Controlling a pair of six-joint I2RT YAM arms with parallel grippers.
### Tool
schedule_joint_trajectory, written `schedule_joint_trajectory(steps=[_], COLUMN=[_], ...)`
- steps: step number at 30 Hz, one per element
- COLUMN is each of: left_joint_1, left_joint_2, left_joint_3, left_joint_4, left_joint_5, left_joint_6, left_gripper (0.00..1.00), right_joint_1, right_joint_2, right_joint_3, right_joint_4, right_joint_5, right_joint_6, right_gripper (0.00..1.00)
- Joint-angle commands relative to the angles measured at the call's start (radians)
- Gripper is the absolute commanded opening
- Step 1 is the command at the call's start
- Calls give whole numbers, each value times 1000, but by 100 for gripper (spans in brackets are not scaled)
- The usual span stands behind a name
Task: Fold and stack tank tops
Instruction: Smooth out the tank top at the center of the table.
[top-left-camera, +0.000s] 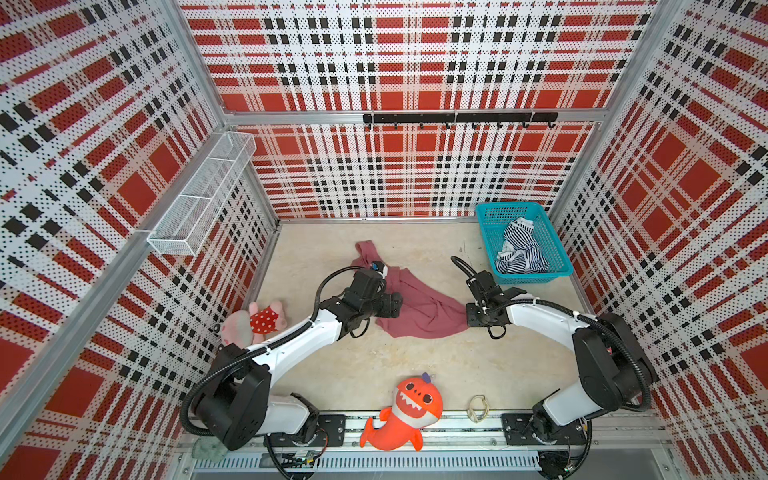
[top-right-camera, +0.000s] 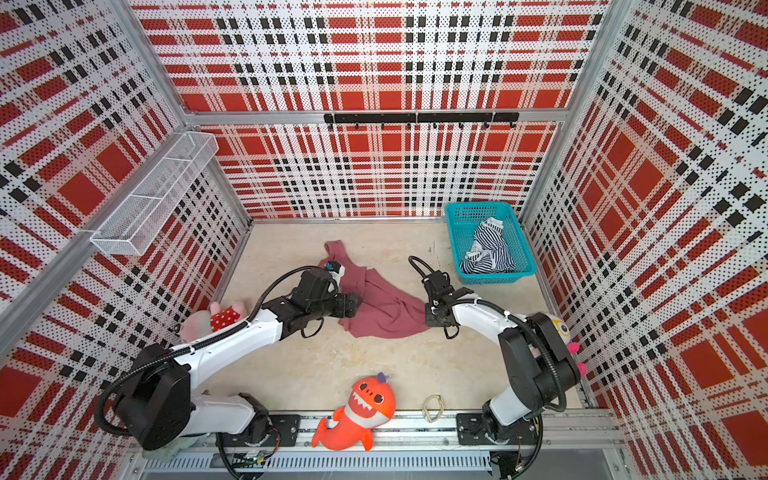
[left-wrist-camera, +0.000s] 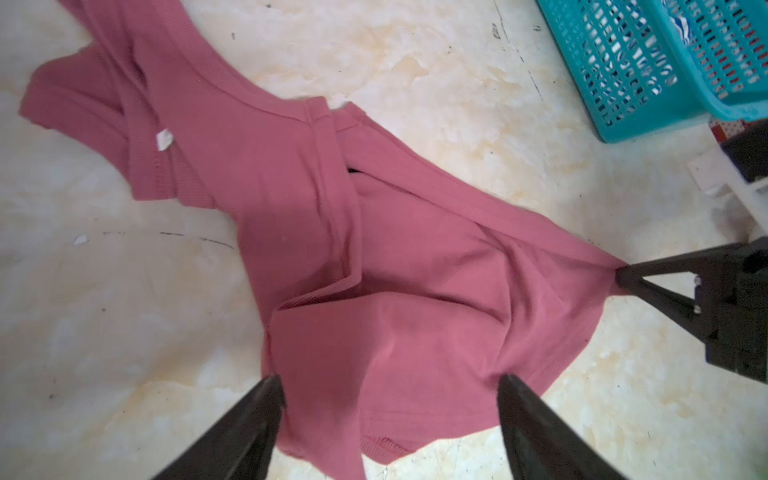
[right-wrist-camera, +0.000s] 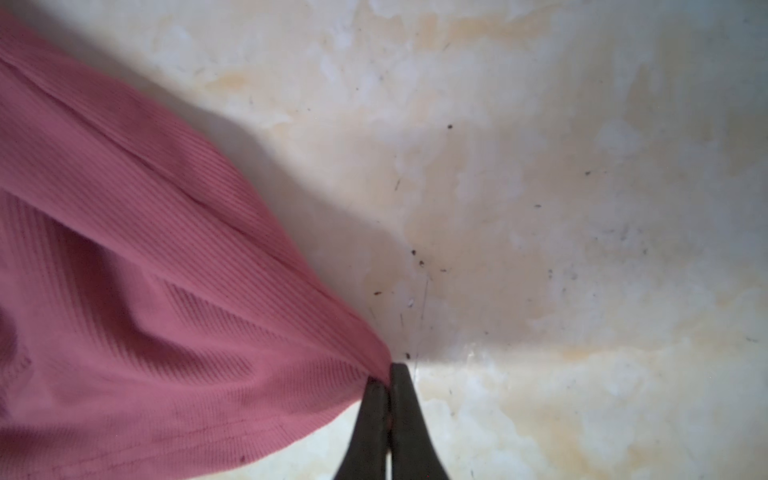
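1. Firstly, nearest the arm bases, an orange shark toy (top-left-camera: 409, 409) and a pale loop (top-left-camera: 478, 409) lie at the front edge of the table (top-left-camera: 332, 374). Both are well apart from the work, so neither hinders you.
2. Your left gripper (left-wrist-camera: 390, 382) has its fingers spread apart over the hem end of the pink tank top (top-left-camera: 419, 307) and holds nothing. Risk: closing here may catch only one layer or a bunched fold, so the top would twist rather than spread.
3. Your right gripper (right-wrist-camera: 388, 374) is clamped together on one hem corner of the pink top, and the cloth there runs to a taut point. Risk: pulling on this single grip would drag the whole garment across the table, and so thin a pinch may slip.
4. The pink top lies mid-table between the arms, creased, with its layers overlapping and its straps toward the back wall. Risk: a fold made before it is flattened would lock those creases in.
5. A spotted plush toy (top-left-camera: 257, 322) sits beside the left forearm, where a wide outward swing could knock it.
6. Farthest, the striped tank top (top-left-camera: 521, 249) lies crumpled inside the teal basket (top-left-camera: 488, 237) in the back right corner. Mind the basket wall when you reach in.
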Motion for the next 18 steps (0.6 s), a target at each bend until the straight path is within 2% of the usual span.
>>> schedule_joint_trajectory(steps=[1, 4, 9, 12, 15, 18], left_joint_1=[56, 100, 69, 39, 20, 16], left_joint_2=[-77, -124, -127, -102, -56, -1], left_joint_3=[-77, -170, -261, -282, -294, -289], left_joint_4=[8, 80, 222, 276, 318, 338], left_joint_5=[43, 89, 136, 143, 146, 139], left_joint_6=[-57, -126, -212, -230, -238, -237], left_gripper=[76, 65, 54, 55, 64, 69], right_joint_1=[-20, -20, -20, -20, -20, -20], right_joint_2=[-40, -47, -46, -44, -45, -53], right_joint_3=[-17, -23, -26, -26, -26, -28], right_joint_4=[6, 39, 59, 58, 61, 73], right_joint_5=[-12, -70, -108, -116, -126, -150], right_joint_6=[-8, -16, -11, -12, -10, -7], right_gripper=[0, 0, 0, 0, 0, 0])
